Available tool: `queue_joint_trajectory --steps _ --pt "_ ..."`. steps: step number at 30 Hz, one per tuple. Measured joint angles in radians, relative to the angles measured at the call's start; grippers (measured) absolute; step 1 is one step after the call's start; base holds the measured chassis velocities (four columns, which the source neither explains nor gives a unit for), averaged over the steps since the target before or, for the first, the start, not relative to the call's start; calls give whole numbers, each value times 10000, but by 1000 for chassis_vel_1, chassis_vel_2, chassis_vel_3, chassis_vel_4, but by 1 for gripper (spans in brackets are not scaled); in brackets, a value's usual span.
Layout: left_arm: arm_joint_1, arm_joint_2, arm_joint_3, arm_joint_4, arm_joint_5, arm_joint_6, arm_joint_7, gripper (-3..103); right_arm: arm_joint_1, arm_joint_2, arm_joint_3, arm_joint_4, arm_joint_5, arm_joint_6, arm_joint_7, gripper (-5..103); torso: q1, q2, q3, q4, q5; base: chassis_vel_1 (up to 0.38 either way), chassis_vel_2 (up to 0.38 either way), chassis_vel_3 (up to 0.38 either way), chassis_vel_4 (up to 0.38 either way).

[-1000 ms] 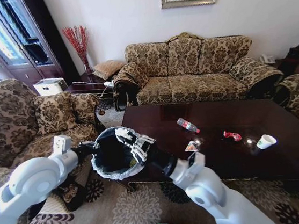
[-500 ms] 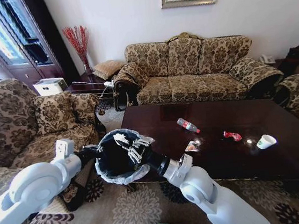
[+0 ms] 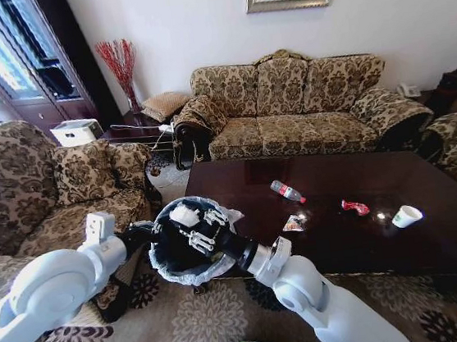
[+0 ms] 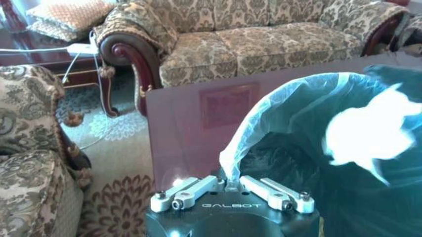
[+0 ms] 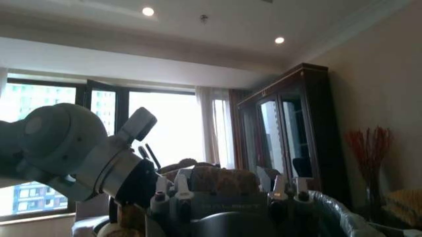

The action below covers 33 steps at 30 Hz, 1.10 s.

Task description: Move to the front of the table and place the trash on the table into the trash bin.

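Holding trash bin (image 3: 183, 240) by rim, left gripper (image 4: 230, 190) pinched liner; right gripper (image 3: 195, 228) over bin, jaws opening; bin best kept level.

The table (image 3: 356, 206) is glossy dark brown. The trash bin (image 3: 175, 243) is black with a translucent whitish liner. On the tabletop lie a clear bottle (image 3: 287, 191) with a red label, a red wrapper (image 3: 354, 206) and a white paper cup (image 3: 406, 216). The sofas (image 3: 295, 105) wear a brown-and-beige floral damask pattern; the rug (image 3: 188, 324) has brown floral medallions.
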Motion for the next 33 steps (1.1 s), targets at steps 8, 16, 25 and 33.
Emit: queue_joint_trajectory --steps 8,16,25,33 --pt "24 -3 -50 -171 -77 61 -35 0 -26 9 55 6 35 176 -254 87 0 0 0 -1 0 0 0 0 0" --pt "59 -59 -72 -171 -167 93 -109 0 -114 22 56 173 399 582 -676 100 0 0 0 -1 0 0 0 0 0" --pt "117 -151 -51 -167 -149 112 -160 0 -105 -25 573 183 -947 750 -796 100 0 0 0 -1 0 0 0 0 0" --pt "87 -167 49 -149 -47 118 -155 0 -179 -224 1044 499 -1779 403 -476 100 0 0 0 -1 0 0 0 0 0"
